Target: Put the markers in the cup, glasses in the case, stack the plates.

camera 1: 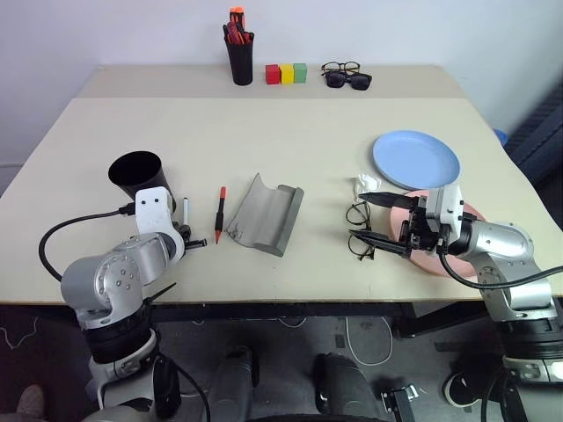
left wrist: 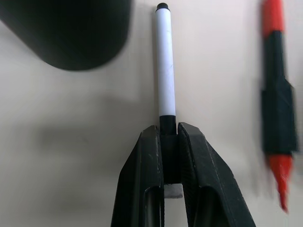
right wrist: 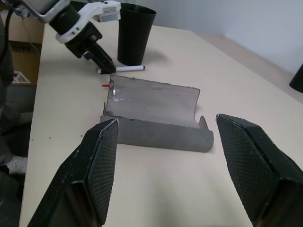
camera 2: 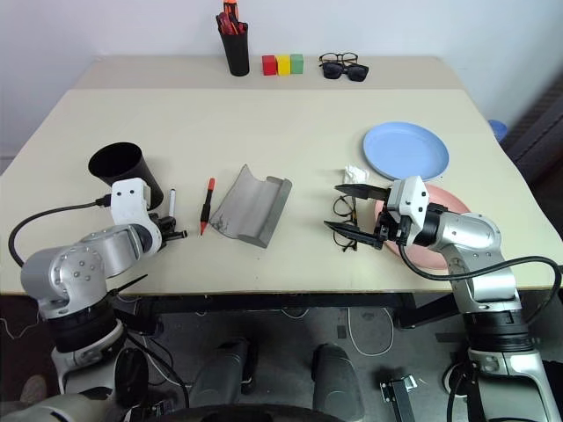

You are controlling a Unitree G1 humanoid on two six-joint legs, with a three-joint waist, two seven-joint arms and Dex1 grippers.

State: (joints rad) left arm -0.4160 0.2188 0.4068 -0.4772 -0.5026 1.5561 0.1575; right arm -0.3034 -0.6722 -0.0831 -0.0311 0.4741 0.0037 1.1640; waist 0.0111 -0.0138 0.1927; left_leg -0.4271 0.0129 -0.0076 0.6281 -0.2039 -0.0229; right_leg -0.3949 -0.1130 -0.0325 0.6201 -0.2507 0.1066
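Note:
In the left wrist view my left gripper [left wrist: 169,130] is shut on the black end of the white-bodied marker [left wrist: 165,61], which lies on the table just beside the black cup [camera 1: 138,173]. The marker with the red cap [camera 1: 221,211] lies between it and the open grey case [camera 1: 264,214]. My right gripper [camera 1: 359,217] is open and hovers level over the thin black round glasses [camera 1: 361,250], which lie on the table. The light blue plate [camera 1: 415,159] sits behind it. The pink plate [camera 1: 429,262] is partly hidden under my right arm.
A small crumpled white thing [camera 1: 366,183] lies by the glasses. At the table's far edge stand a black pen holder [camera 1: 239,53] with red and orange markers, three coloured blocks [camera 1: 287,73], and two more pairs of glasses [camera 1: 347,75].

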